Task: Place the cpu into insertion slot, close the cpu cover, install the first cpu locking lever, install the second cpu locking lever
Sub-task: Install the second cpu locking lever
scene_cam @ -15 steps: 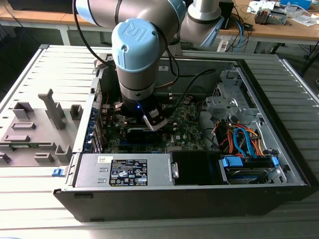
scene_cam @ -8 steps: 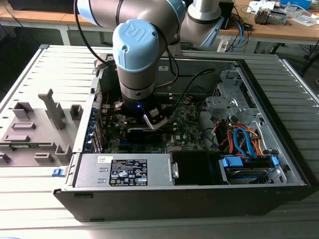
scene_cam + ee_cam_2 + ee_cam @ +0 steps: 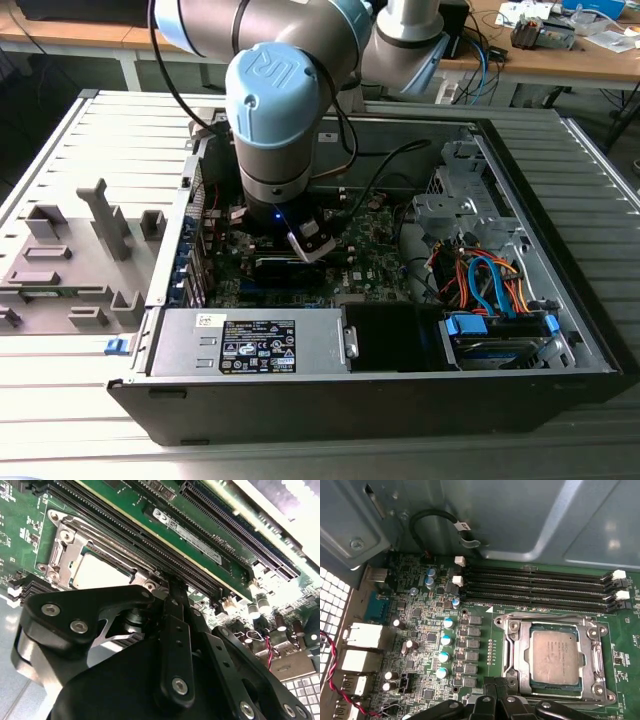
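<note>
In the exterior view, the arm reached down into the open computer case (image 3: 560,300), its gripper (image 3: 312,243) low over the green motherboard (image 3: 385,262).

In the second wrist view, the jaws looked pressed together with nothing between them, tips just beside the insertion slot (image 3: 60,550), which lay at about ten o'clock from them.

In the first wrist view, the cpu (image 3: 555,659) sat in the slot with the cpu cover (image 3: 592,655) down around it. Placing and closing seemed done; whether either locking lever was latched could not be told.
</note>
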Action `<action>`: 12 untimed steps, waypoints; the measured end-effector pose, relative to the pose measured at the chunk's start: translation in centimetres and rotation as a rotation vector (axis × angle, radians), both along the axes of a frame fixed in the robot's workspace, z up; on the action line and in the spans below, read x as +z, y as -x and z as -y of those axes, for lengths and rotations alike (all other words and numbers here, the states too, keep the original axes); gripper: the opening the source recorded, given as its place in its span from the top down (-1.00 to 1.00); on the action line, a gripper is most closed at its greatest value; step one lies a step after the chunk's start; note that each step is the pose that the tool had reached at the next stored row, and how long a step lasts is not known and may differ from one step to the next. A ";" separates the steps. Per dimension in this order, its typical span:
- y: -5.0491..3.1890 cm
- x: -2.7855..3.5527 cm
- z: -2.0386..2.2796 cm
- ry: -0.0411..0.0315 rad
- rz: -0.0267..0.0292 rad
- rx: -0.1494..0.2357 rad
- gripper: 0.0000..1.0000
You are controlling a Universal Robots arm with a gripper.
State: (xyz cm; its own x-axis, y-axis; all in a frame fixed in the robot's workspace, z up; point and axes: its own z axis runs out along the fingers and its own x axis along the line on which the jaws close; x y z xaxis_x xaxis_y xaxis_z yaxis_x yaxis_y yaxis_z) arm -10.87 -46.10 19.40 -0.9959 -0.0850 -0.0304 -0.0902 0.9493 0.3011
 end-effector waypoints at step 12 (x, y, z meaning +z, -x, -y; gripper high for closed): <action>-0.01 0.38 -0.20 -0.0043 0.0000 0.001 0.79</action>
